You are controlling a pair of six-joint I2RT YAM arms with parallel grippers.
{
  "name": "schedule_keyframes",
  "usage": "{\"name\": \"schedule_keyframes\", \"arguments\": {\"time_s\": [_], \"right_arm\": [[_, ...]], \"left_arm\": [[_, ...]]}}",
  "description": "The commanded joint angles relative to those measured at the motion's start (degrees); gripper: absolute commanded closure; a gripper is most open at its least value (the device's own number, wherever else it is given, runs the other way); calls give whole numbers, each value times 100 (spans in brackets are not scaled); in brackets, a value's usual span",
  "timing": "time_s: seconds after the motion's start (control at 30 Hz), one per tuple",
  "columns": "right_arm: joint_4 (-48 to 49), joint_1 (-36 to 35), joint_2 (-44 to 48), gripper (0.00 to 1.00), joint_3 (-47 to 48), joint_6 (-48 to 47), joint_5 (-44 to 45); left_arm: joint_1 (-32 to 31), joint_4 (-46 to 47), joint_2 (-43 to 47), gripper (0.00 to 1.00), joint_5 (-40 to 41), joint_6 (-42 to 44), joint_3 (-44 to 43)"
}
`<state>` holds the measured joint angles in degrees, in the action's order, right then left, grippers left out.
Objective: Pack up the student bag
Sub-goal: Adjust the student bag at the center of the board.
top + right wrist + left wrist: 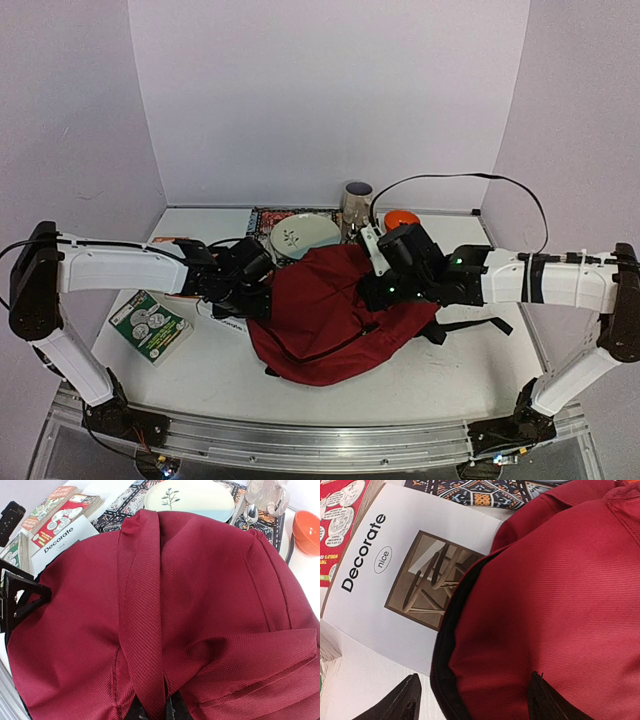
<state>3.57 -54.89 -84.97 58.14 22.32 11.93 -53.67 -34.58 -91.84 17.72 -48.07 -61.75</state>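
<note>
The student bag [330,315] is a dark-red backpack lying in the middle of the table. My left gripper [252,292] is at its left edge. In the left wrist view the gripper [475,702] is open, with the jaws on either side of the bag's black zipper edge [447,645]. My right gripper [378,290] is over the bag's right side. In the right wrist view it [152,711] is shut on a red fabric strap [142,630] of the bag [225,590]. The bag's inside is hidden.
A white "Decorate" booklet [395,570] lies under the bag's left edge, beside a red comic [335,520]. A green booklet [150,325] lies at the front left. Behind the bag are a patterned mat [265,218], a plate [305,235], a cup [356,197] and an orange bowl [402,217].
</note>
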Motion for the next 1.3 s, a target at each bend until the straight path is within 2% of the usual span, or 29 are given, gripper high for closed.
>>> {"name": "schedule_keyframes", "arguments": {"time_s": [0.0,0.1,0.13,0.27,0.43,0.67,0.83,1.0,1.27], "right_arm": [[522,1,281,100,33,-78,13],[522,-4,362,100,4,-97,-5],[522,-1,399,100,-14,-98,-10],[522,-1,615,100,-130,-105,-8],[488,-3,1097,100,-345,-187,6],[300,-4,1790,100,-517,-450,-78],[208,-3,2141,100,-616,-492,-104],[244,-3,2009,100,-681,-425,-188],[961,-2,1288,100,-894,6,-424]], "left_arm": [[6,-106,-91,26,-256,-182,-29],[-12,119,-161,34,-602,-136,-21],[-25,254,-134,41,-733,-96,-5],[-122,719,62,79,-1186,184,-152],[-219,839,-1,100,-1457,742,-953],[-277,900,-408,100,-1667,1540,-2212],[-275,910,-794,100,-1375,2152,-2769],[-255,923,-1277,100,-794,2565,-2970],[56,1247,-2174,99,-160,2820,-3053]]}}
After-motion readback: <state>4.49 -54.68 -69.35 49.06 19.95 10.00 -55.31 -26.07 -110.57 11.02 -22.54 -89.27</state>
